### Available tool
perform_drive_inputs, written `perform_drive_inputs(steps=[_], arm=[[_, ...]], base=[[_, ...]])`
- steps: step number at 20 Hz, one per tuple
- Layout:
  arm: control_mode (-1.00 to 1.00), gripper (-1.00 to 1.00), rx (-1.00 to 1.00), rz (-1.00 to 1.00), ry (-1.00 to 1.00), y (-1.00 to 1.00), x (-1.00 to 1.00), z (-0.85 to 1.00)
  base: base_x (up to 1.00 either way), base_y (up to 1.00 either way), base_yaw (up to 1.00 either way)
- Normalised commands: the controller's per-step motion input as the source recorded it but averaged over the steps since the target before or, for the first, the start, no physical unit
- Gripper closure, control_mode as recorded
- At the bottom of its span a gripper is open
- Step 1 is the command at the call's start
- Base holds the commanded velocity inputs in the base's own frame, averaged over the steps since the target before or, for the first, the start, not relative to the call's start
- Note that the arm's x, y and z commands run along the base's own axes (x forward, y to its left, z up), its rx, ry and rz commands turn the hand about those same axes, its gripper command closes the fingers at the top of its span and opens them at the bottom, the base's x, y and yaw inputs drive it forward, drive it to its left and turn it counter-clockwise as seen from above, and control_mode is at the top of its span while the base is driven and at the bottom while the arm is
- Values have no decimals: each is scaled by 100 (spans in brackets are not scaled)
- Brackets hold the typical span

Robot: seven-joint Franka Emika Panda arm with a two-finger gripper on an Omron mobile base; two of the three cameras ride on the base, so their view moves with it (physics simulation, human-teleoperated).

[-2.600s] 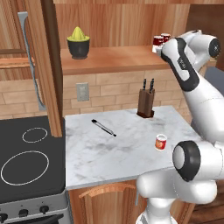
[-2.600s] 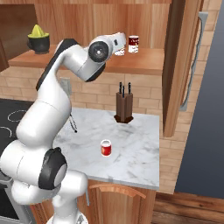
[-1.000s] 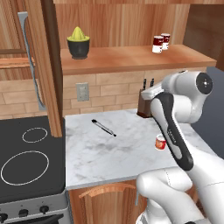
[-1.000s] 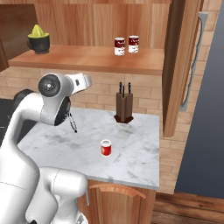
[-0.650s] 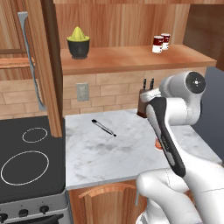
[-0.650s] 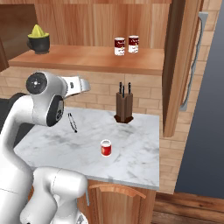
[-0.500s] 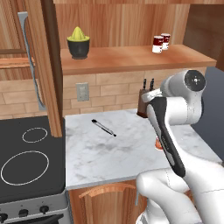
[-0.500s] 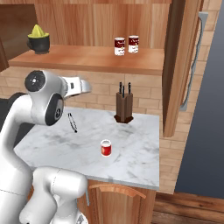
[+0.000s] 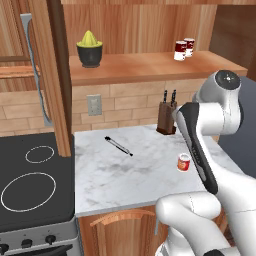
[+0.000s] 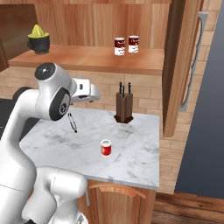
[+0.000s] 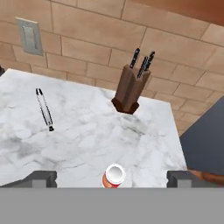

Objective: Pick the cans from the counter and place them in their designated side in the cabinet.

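The orange-red can [image 11: 114,176] stands upright on the tabletop [image 11: 87,135], directly ahead between the tips of the spread, empty pincer [image 11: 113,178].

- The arm [image 9: 220,120] is glossy white, built of thick rounded segments.
- Grey discs cap its round joints, with dark seams between segments.
- One forearm link carries a long black strip.
- Two small dark grey fingertips [image 11: 41,178] are square-ended.
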Motion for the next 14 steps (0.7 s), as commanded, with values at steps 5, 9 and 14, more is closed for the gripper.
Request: perform_drive_inputs(steps=[5, 9, 14], arm=[[-100, -100, 3, -7, 16, -5, -21, -40], [-100, -100, 1, -3, 13, -9, -26, -40], [-100, -100, 4, -1, 8, -12, -24, -34]], base=[[0, 0, 0], [0, 0, 0], [0, 0, 0]])
